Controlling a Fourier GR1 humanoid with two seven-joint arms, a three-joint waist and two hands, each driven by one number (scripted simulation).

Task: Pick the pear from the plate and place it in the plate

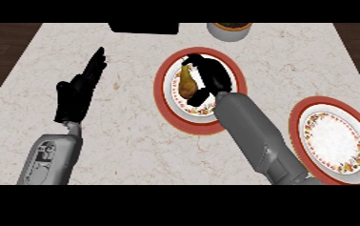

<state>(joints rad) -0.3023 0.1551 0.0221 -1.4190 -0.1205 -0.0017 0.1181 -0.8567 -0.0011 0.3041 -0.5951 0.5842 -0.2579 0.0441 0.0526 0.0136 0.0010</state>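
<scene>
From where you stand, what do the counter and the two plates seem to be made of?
The counter looks like polished marble: pale, with thin brown veins. Both the plate under the pear and the plate at the right look like glazed ceramic, with white centres, flowered bands and red rims, though that is only a guess.

pear [186,83]: yellow-brown, lying lengthwise, stem end pointing to the far side, on red-rimmed floral plate [201,124] mid-counter. second plate [306,110], same pattern, sits at right edge, well apart from the first.
</scene>
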